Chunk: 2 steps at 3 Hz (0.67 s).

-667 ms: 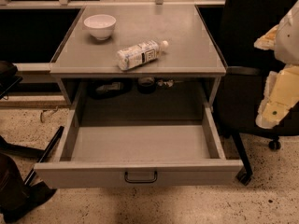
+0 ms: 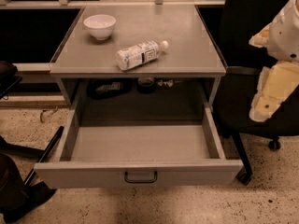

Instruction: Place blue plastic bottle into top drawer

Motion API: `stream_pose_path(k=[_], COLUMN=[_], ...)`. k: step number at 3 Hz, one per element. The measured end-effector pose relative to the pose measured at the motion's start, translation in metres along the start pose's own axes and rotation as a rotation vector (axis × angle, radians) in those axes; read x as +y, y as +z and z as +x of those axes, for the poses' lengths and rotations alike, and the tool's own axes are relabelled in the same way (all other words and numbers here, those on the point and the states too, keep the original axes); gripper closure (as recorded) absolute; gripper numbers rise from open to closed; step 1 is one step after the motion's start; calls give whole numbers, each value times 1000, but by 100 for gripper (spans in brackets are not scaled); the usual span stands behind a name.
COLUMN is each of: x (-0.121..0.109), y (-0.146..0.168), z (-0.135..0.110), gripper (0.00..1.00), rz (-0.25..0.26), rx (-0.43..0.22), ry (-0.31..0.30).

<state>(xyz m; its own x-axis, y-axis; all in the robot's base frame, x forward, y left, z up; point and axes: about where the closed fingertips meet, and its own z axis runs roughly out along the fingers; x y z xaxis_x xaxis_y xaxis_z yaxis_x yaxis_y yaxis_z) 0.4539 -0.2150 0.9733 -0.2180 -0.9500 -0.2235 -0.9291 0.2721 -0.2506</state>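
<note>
The blue plastic bottle [image 2: 139,54] lies on its side on the grey cabinet top [image 2: 187,50], near the front edge, white cap pointing right. The top drawer [image 2: 140,146] is pulled fully out below it and holds nothing; its dark handle [image 2: 140,177] is at the centre of the front panel. My arm shows at the right edge as pale cream links, and the gripper [image 2: 268,101] hangs there to the right of the cabinet, well away from the bottle and holding nothing.
A white bowl [image 2: 100,26] stands at the back left of the cabinet top. Dark items [image 2: 110,87] sit on the shelf behind the drawer. A black office chair [image 2: 252,97] stands right of the cabinet. Dark objects lie on the speckled floor at the left.
The view has not shifted; the arm at the right edge sits a little closer to the cabinet. The bottle, bowl and drawer have not moved.
</note>
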Motion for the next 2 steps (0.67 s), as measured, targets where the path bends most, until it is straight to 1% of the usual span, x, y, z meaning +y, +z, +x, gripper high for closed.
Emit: stream_pose_path(k=[1,2], x=[-50,-116], y=[29,79], z=[-10,-31], gripper=[0,0], rz=[1,-23], rx=[-20,-63], ry=[-16,-49])
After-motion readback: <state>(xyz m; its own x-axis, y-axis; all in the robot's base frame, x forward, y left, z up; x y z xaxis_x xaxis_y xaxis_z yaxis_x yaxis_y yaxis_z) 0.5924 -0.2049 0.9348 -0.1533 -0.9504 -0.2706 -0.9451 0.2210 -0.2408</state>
